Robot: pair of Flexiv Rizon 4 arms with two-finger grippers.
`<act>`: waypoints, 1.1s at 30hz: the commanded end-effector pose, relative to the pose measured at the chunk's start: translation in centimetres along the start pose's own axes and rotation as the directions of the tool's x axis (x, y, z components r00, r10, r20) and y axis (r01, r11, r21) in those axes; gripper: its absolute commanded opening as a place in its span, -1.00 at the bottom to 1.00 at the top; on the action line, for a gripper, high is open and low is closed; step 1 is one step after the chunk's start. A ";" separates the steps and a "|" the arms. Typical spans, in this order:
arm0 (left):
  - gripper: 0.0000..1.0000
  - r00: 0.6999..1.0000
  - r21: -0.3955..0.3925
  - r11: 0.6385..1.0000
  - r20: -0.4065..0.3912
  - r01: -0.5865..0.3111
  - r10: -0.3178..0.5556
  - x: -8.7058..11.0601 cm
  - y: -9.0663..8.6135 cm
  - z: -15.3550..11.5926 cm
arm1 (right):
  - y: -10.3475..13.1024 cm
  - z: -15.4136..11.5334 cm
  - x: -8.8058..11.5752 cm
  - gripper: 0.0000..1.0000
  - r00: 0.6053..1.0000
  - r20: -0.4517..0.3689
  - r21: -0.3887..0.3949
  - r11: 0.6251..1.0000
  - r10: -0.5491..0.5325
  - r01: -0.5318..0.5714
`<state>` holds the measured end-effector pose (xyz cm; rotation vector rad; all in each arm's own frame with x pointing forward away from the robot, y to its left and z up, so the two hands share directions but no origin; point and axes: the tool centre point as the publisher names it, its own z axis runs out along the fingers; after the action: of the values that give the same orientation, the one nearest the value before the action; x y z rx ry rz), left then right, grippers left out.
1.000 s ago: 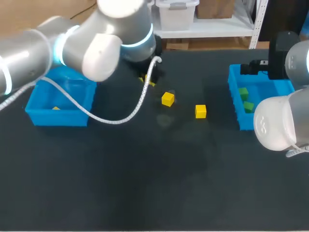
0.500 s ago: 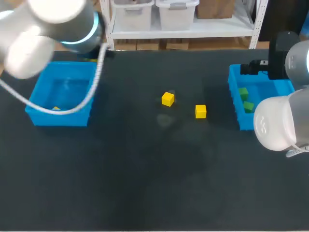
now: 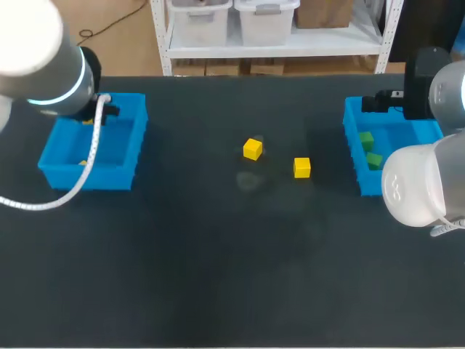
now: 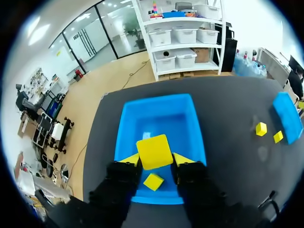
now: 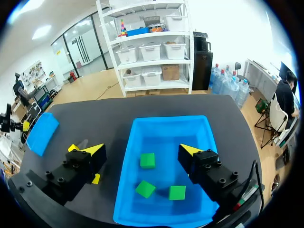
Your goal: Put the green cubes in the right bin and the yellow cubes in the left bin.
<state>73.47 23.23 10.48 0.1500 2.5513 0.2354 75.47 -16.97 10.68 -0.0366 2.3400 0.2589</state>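
My left gripper (image 4: pixel 155 159) hangs over the left blue bin (image 4: pixel 190 123), shut on a yellow cube (image 4: pixel 153 151) held between its yellow tips. Another yellow cube (image 4: pixel 153 181) lies on that bin's floor under the gripper. In the head view the left arm covers most of the gripper above this bin (image 3: pixel 87 178). Two yellow cubes (image 3: pixel 252 149) (image 3: pixel 302 168) rest on the table's middle. My right gripper (image 5: pixel 141 151) stands open above the right blue bin (image 5: pixel 128 161), which holds three green cubes (image 5: pixel 147 160) (image 5: pixel 145 189) (image 5: pixel 177 192).
The right bin (image 3: pixel 354 145) sits at the table's right edge, partly behind my right arm (image 3: pixel 414 185). A white cable (image 3: pixel 80 174) from the left arm droops across the left bin's front wall. Dark tabletop stretches between the bins and toward the front edge.
My left arm has swung left from the table's middle rear to above the left bin, carrying the yellow cube. The right arm and the two loose cubes have not moved.
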 end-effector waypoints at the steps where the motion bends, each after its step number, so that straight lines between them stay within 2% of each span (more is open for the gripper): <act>1: 1.00 1.000 0.002 1.000 0.001 0.007 -0.007 -0.5 0.0 0.8 | 0.1 -0.1 0.0 1.00 1.000 -0.001 0.003 1.000 0.000 0.000; 4: 1.00 1.000 0.008 1.000 0.030 -0.009 0.009 -1.8 -0.1 -0.2 | 0.1 -0.1 0.0 1.00 1.000 -0.001 0.003 1.000 0.000 0.000; 7: 1.00 0.997 0.067 0.997 0.066 -0.030 0.025 -3.5 -1.3 -1.8 | 0.1 -0.1 0.0 1.00 1.000 -0.001 0.003 1.000 0.000 0.000; 11: 1.00 0.988 0.164 0.979 0.117 -0.120 0.101 -5.5 -4.9 -4.3 | 0.1 -0.1 0.0 1.00 1.000 -0.001 0.003 1.000 0.000 0.000; 15: 1.00 0.964 0.235 0.940 0.156 -0.248 0.215 -6.2 -9.9 -6.2 | 0.1 -0.1 0.0 1.00 1.000 -0.001 0.003 1.000 0.000 0.000; 19: 1.00 0.943 0.338 0.881 0.161 -0.331 0.292 -6.0 -14.9 -7.3 | 0.1 -0.1 0.0 1.00 1.000 -0.001 0.003 1.000 0.000 0.000; 25: 1.00 0.880 0.401 0.785 0.166 -0.473 0.446 -4.4 -20.9 -7.8 | 0.1 -0.1 0.0 1.00 1.000 -0.001 0.003 1.000 0.000 0.000; 27: 1.00 0.867 0.426 0.760 0.149 -0.491 0.476 -3.6 -22.6 -7.3 | 0.1 -0.1 0.0 1.00 1.000 -0.001 0.003 1.000 0.000 0.000; 33: 1.00 0.826 0.417 0.731 0.095 -0.540 0.555 -1.8 -26.4 -4.3 | 0.1 -0.1 0.0 1.00 1.000 -0.001 0.003 1.000 0.000 0.000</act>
<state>69.38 -1.40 11.88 1.0714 2.4494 -0.1644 75.46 -16.96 10.68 -0.0367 2.3400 0.2589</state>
